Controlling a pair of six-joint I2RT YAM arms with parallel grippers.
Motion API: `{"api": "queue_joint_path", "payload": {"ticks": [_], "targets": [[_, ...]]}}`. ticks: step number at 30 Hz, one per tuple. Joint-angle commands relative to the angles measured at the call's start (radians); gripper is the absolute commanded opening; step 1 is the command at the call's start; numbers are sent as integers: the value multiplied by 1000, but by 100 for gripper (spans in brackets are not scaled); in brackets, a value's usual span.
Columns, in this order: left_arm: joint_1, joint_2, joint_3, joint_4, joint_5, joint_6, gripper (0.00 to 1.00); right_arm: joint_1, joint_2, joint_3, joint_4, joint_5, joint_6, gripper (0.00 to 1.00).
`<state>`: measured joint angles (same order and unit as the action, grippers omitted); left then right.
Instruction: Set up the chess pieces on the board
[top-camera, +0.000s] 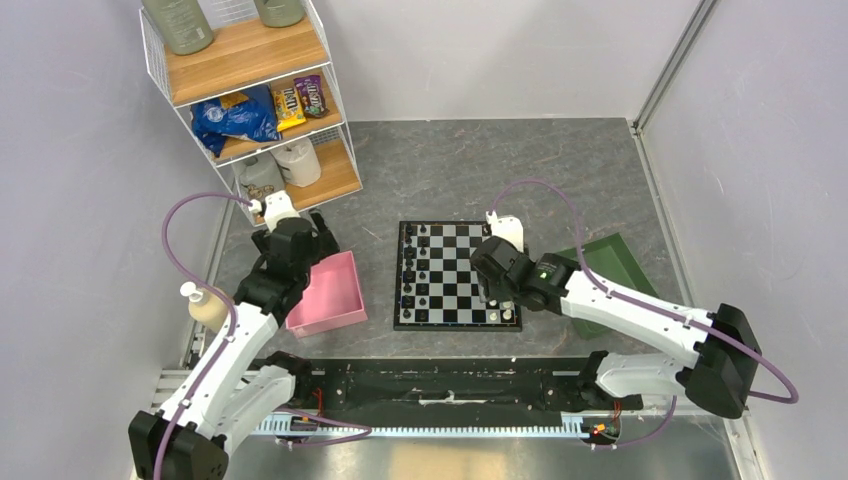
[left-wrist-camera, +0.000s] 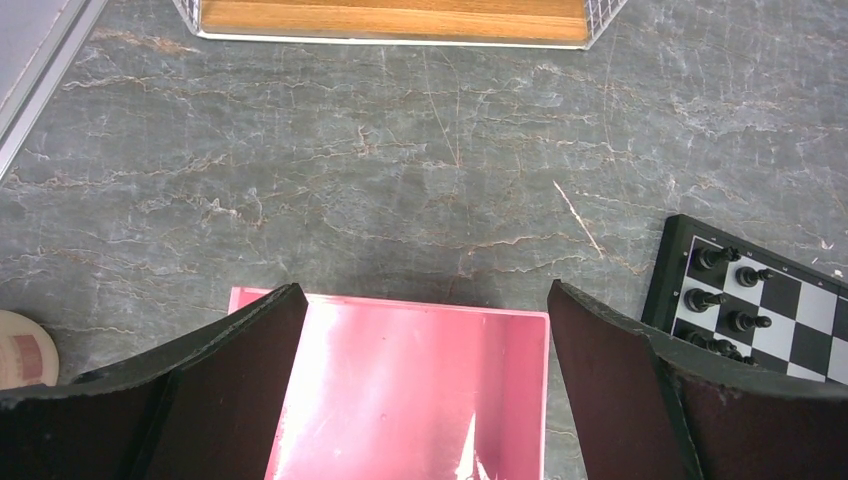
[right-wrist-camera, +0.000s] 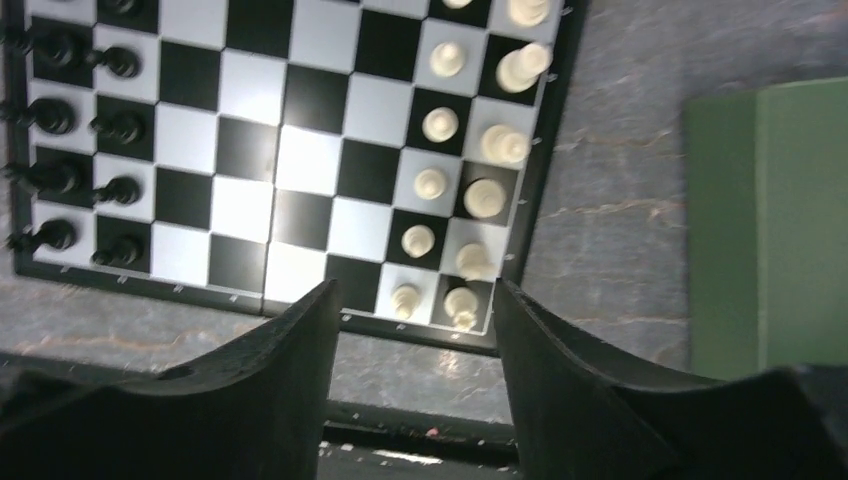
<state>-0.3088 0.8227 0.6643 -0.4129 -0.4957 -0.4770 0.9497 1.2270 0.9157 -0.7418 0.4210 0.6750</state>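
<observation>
The chessboard (top-camera: 458, 275) lies at the table's middle. Black pieces (top-camera: 412, 270) fill its two left columns, and cream-white pieces (top-camera: 506, 315) stand along its right side, partly hidden by my right arm. In the right wrist view the board (right-wrist-camera: 300, 160) shows two columns of white pieces (right-wrist-camera: 430, 183) and two of black pieces (right-wrist-camera: 120, 125). My right gripper (right-wrist-camera: 412, 295) is open and empty above the board's near right corner (top-camera: 498, 298). My left gripper (left-wrist-camera: 425, 310) (top-camera: 305, 255) is open and empty above the pink tray (left-wrist-camera: 400, 390), left of the board.
The pink tray (top-camera: 345, 300) shows nothing inside. A green tray (top-camera: 610, 262) lies right of the board (right-wrist-camera: 770, 220). A wire-and-wood shelf (top-camera: 250, 90) with snacks stands at the back left. A pump bottle (top-camera: 205, 305) stands by the left arm.
</observation>
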Motion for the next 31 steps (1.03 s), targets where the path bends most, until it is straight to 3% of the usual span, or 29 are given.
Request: {"api": "queue_joint_path", "payload": {"ticks": [1,4,11,14,17,25,28,31], "targets": [[7,12,23,53,-14,12,100,-42,-12,47,-18,179,-41,70],[7,29,47,85,23,-1,100,-166,-7,69,-20,176,-59,84],[7,121,173,76,30,26,100,-476,-81,93,26,3,-90,96],[7,179,230,70,24,40,100,-641,-115,85,51,-125,-77,97],[7,234,283,71,22,51,100,-759,-114,89,51,-137,-76,97],[7,290,329,72,15,33,100,-814,-70,69,89,52,-128,97],[7,273,287,120,21,16,100,-814,-77,33,138,118,-133,97],[7,243,217,223,-63,5,100,-814,-108,-33,234,162,-156,97]]}}
